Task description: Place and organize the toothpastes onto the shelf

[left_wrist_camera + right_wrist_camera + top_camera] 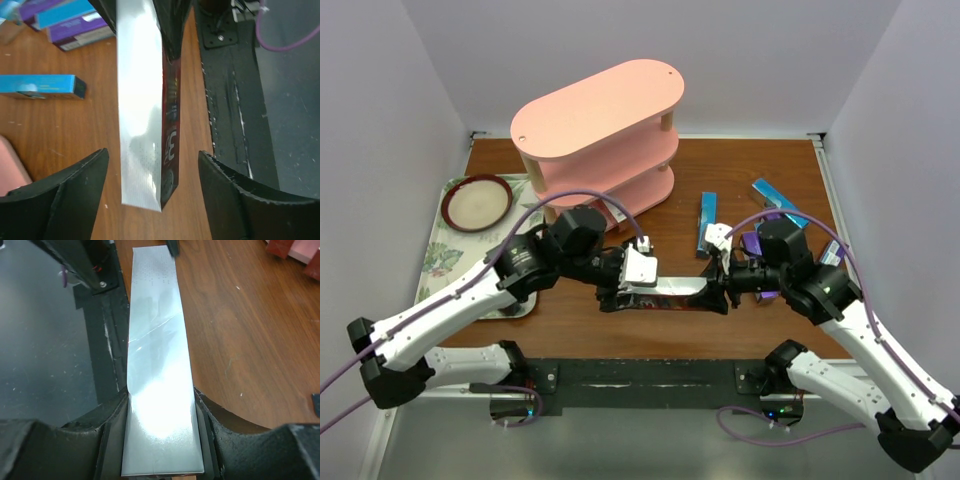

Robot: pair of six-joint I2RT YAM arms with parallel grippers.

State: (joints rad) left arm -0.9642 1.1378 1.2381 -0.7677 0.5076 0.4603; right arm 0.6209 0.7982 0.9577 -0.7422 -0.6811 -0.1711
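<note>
On the brown wooden worktop stand one pink three-tier shelf at the back and one floral tray at the left, holding one round bowl. At least four blue and purple toothpastes lie loose at the right, partly hidden by an arm. Pale walls enclose three sides. Both arms reach inward. The right tool is clamped on one silver-and-red toothpaste box near the front edge. The left tool has its fingers apart, flanking the other end without touching.
</note>
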